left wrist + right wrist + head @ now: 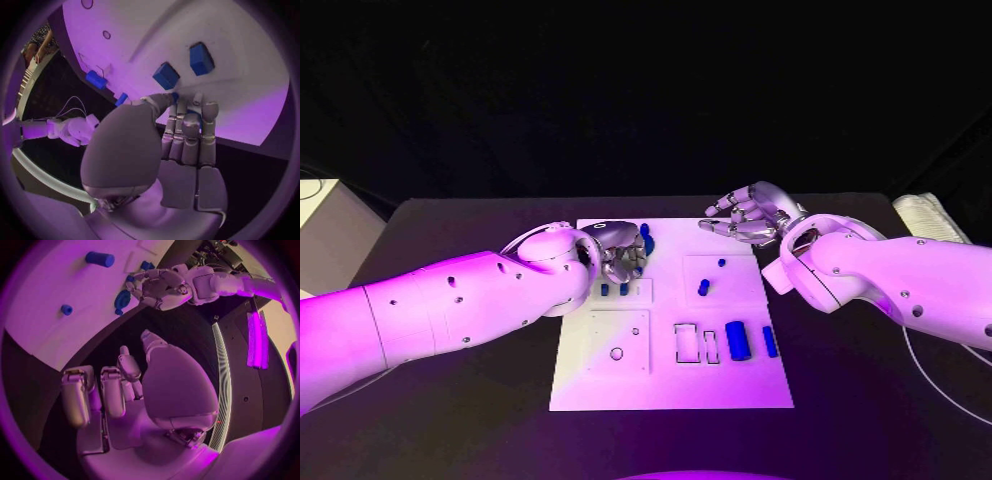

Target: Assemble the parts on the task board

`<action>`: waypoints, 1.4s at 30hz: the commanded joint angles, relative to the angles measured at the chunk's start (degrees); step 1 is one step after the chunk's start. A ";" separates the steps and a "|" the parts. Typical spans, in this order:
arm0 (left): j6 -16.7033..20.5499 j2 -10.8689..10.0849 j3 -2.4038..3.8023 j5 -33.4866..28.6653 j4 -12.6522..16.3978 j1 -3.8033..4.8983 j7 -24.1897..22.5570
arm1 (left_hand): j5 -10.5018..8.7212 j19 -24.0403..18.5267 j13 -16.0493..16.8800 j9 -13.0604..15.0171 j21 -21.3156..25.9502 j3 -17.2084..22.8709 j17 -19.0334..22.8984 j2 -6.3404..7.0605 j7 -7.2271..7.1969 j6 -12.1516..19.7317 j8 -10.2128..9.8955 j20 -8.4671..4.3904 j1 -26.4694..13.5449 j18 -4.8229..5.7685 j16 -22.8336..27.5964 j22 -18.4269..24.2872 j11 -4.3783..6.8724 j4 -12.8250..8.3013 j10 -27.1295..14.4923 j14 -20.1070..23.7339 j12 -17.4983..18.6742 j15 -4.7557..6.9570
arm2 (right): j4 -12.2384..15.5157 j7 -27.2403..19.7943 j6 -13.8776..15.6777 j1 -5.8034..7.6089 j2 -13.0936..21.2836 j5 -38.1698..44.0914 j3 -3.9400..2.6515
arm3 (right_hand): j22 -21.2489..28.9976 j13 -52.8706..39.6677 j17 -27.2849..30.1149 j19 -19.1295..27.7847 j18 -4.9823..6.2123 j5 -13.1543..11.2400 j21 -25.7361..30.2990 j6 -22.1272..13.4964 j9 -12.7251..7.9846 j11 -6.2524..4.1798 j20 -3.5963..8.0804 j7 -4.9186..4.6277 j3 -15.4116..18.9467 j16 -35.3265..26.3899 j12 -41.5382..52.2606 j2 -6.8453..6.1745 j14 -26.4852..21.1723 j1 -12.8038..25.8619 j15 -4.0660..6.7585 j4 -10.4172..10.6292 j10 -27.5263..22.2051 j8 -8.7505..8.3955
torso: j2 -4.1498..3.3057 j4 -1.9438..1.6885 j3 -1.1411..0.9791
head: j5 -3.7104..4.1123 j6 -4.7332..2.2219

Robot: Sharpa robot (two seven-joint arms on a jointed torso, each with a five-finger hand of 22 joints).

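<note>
Item: task board (733, 390), white plate, centre of the desk (473, 230).
Parts: blue pieces lie across its upper and middle areas; a blue cylinder (737, 341) sits lower right of centre.
Left hand (617, 250): over the board's upper left, fingers curled down at a blue part (646, 238); grasp cannot be confirmed.
Right hand (750, 217): off the board's upper right corner, fingers apart, holding nothing.
Advice: settle the left fingertips squarely on the part before lifting.

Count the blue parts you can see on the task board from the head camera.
8: one beside the left hand at the far edge, one at its fingertips, two below it, two small ones mid-right, a cylinder, a thin bar. Others may be hidden.
</note>
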State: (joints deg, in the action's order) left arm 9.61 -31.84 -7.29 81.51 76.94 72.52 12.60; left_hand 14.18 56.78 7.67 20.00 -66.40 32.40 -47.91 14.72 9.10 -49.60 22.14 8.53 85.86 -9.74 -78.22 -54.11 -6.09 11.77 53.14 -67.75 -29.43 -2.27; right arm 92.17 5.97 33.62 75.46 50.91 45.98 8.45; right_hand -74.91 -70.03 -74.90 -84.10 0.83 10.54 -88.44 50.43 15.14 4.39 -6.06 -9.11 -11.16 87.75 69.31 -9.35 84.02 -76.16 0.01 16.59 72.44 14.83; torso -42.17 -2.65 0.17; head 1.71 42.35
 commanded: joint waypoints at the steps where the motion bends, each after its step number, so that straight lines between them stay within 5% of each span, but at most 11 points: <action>1: -1.18 0.25 -0.21 -0.35 -0.35 -0.26 0.29 | -0.35 -0.26 -0.84 -0.07 0.10 -0.32 0.31 -0.16 -0.10 -0.21 -0.17 0.03 -0.62 0.73 -0.23 0.06 -0.35 -0.03 -0.25 0.12 0.63 -0.37 | 0.15 -0.64 -0.33 -0.03 -0.06 0.56 0.00 | -13.94 -0.02 -10.21 -5.03 -0.36 0.05 0.18 -0.41 0.00 -0.17 0.13 0.09 -0.06 -0.23 -0.15 -0.09 4.65 -0.04 0.02 -0.20 0.07 0.40 | 0.00 0.03 0.01 | -0.05 -0.13; 21: 6.76 -0.30 -0.12 -1.35 -0.23 -0.28 -3.40 | -0.13 4.08 -1.52 0.51 -3.09 0.75 -3.40 -1.65 -0.60 -4.88 -0.17 -0.86 0.12 1.60 -2.17 -4.03 0.94 -1.81 6.53 -4.20 4.86 0.82 | 0.31 -0.63 -0.31 -0.03 0.07 0.58 -0.01 | -13.90 0.00 -10.14 -5.00 -0.34 0.06 0.24 -0.32 0.02 -0.22 0.15 0.13 -0.08 -0.28 -0.11 -0.04 4.63 -0.02 0.05 -0.20 0.23 0.52 | 0.00 0.04 0.07 | 0.18 -0.22; 35: 4.52 -5.69 2.71 -5.67 5.07 -0.26 -5.62 | -0.16 4.20 -1.65 0.60 -3.18 0.82 -3.40 -1.38 -0.59 -5.24 -0.48 -0.91 -0.19 1.63 -2.14 -4.12 0.95 -1.99 7.40 -4.55 6.20 0.85 | 0.31 -0.62 -0.31 -0.03 0.36 0.59 -0.01 | -13.90 0.00 -10.14 -5.00 -0.34 0.06 0.24 -0.32 0.02 -0.22 0.15 0.13 -0.08 -0.28 -0.11 -0.04 4.63 -0.02 0.05 -0.20 0.23 0.52 | 0.08 -0.17 0.06 | 0.32 -0.17; 42: 3.32 -8.25 3.18 -7.47 6.25 -0.26 -5.36 | -0.23 4.32 -1.69 0.64 -3.24 0.65 -3.28 -1.08 -0.58 -5.38 -0.67 -0.92 -0.59 1.67 -2.11 -4.27 0.93 -1.94 7.85 -4.61 6.88 0.83 | 0.29 -0.60 -0.30 -0.03 0.49 0.60 -0.01 | -13.90 0.00 -10.14 -5.00 -0.34 0.06 0.24 -0.32 0.02 -0.22 0.15 0.13 -0.08 -0.28 -0.11 -0.04 4.63 -0.02 0.05 -0.20 0.23 0.52 | 0.07 -0.20 0.08 | 0.17 -0.08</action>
State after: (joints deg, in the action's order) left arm 14.56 -40.03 -4.18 76.37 82.92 72.25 8.12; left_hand 14.16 60.72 6.03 20.60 -69.29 33.12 -51.26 13.75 8.39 -54.59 21.70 7.47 85.78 -8.81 -80.21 -58.33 -5.21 10.11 60.55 -72.08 -22.91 -1.43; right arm 92.39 5.96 33.62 75.46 51.39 46.01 8.44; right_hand -74.95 -70.03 -74.90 -84.10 0.83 10.54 -88.44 50.43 15.14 4.39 -6.06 -9.11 -11.16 87.75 69.31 -9.35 84.02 -76.16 0.01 16.59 72.44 15.27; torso -42.09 -2.78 0.23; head 1.93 42.23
